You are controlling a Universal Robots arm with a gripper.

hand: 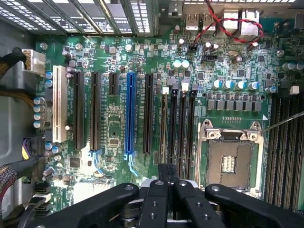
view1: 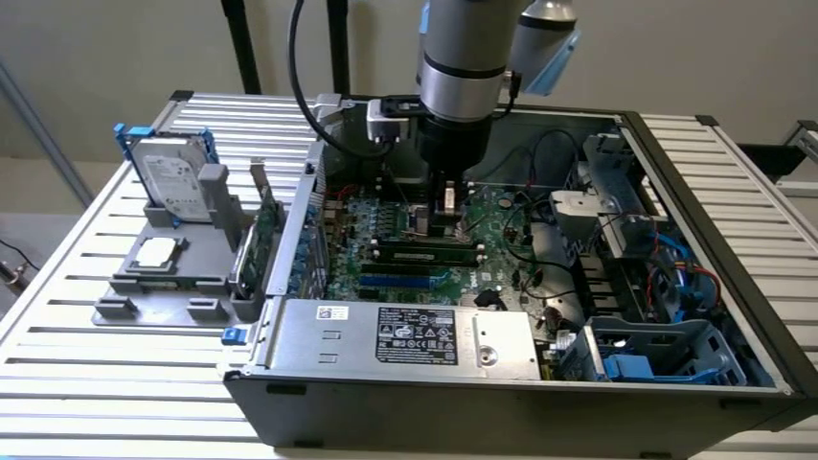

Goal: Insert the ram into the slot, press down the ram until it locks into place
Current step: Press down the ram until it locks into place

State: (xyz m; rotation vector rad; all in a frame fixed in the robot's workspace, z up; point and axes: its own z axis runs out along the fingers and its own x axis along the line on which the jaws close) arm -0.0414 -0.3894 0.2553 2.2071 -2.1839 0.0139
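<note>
One ram (view1: 422,251), dark green, lies seated lengthwise in a black slot (view1: 419,259) on the motherboard (view1: 383,216) inside the open computer case (view1: 691,240). Gripper (view1: 447,222) stands directly over the board just behind the ram; in the wrist view its fingers (hand: 167,176) sit together over the row of parallel black slots. Blue slot (hand: 130,114) lies beside them. Processor socket (hand: 230,159) sits nearby. Hard drive (view1: 172,182) stands outside, at the exterior view's left.

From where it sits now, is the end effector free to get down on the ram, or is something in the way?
Probably yes. The end effector hangs inside the open case directly over the ram, which lies along a slot on the board. No cable or card crosses between them.
</note>
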